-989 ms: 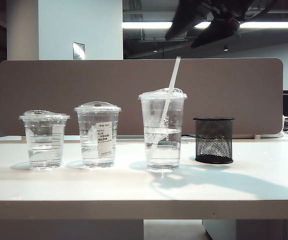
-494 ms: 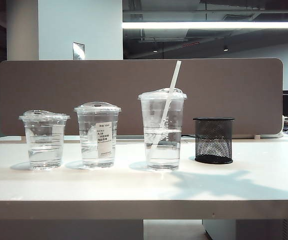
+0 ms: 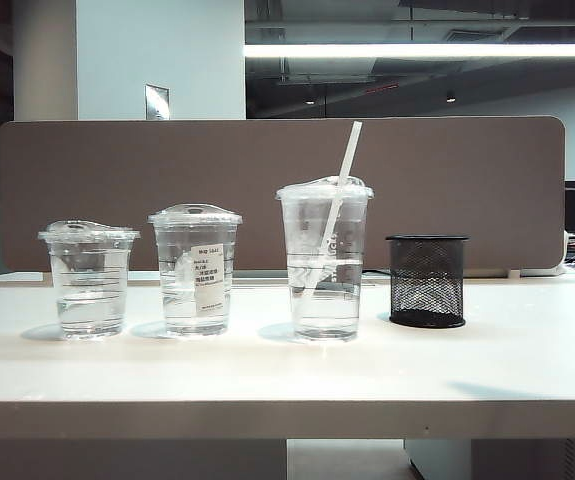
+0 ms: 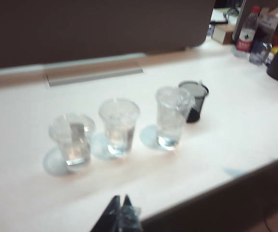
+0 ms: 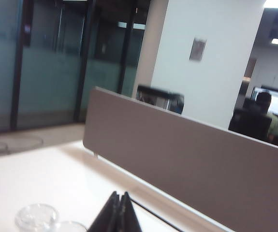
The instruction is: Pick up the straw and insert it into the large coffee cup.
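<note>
Straw [image 3: 339, 195] seen slanted through lid of large coffee cup [image 3: 325, 262], frame centre; insertion judged done. Left gripper [image 4: 120, 202], right gripper [image 5: 120, 196] pressed together, empty; no further move judged needed.

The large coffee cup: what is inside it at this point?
Inside the large coffee cup are clear liquid filling its lower part and the straw, which passes slanted through the domed lid and sticks out above. Glare hides where its lower tip rests. Both grippers are shut and away from it.
</note>
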